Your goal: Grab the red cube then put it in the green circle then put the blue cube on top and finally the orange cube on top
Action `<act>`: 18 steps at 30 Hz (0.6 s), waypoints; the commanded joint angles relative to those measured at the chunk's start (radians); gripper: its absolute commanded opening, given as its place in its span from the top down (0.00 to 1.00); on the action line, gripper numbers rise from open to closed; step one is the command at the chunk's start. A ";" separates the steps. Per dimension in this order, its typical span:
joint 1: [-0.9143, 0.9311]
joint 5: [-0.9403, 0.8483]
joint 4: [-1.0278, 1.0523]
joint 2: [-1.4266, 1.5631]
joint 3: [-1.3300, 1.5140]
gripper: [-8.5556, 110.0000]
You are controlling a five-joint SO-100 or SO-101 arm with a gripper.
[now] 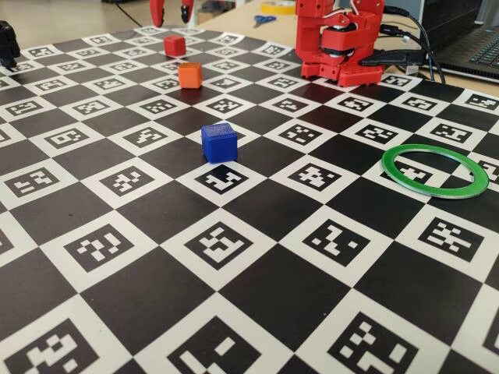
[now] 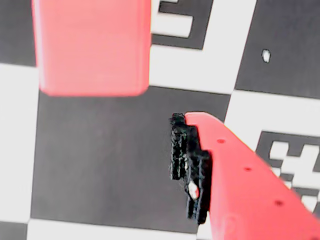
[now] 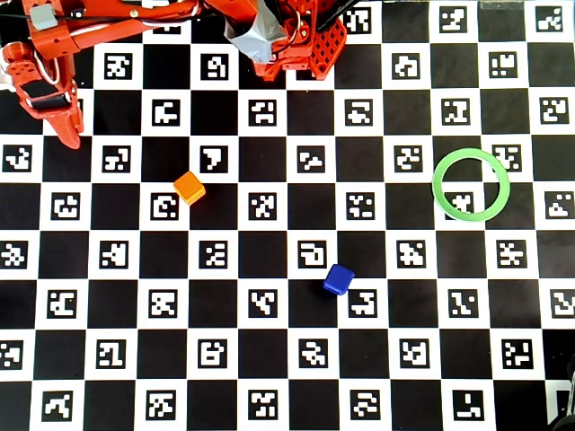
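My gripper: hangs above the far left part of the checkered mat in the fixed view, both red fingertips pointing down with a clear gap between them; in the overhead view it sits at the left edge.
My jaws: parted, holding nothing; the wrist view shows 1 red finger with its black pad, apart from the cube.
Red cube: on the mat just below my fingertips in the fixed view, not touched; in the wrist view it fills the upper left, blurred. In the overhead view my arm hides it.
Orange cube: on the mat near the red cube and nearer the fixed camera; in the overhead view it lies to the right of and below my gripper.
Blue cube: alone near the mat's middle, well apart from the other 2 cubes.
Green circle: flat on the mat at the right side, nothing inside it but the printed pattern, well apart from all 3 cubes.
My base: at the mat's far edge, between the cubes and the ring in the fixed view.
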 commanded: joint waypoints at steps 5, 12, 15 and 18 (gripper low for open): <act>0.017 0.006 -0.075 -0.020 -0.003 0.60; 0.015 0.015 -0.114 -0.052 0.008 0.61; 0.012 0.017 -0.120 -0.054 0.018 0.61; 0.008 0.021 -0.132 -0.054 0.031 0.61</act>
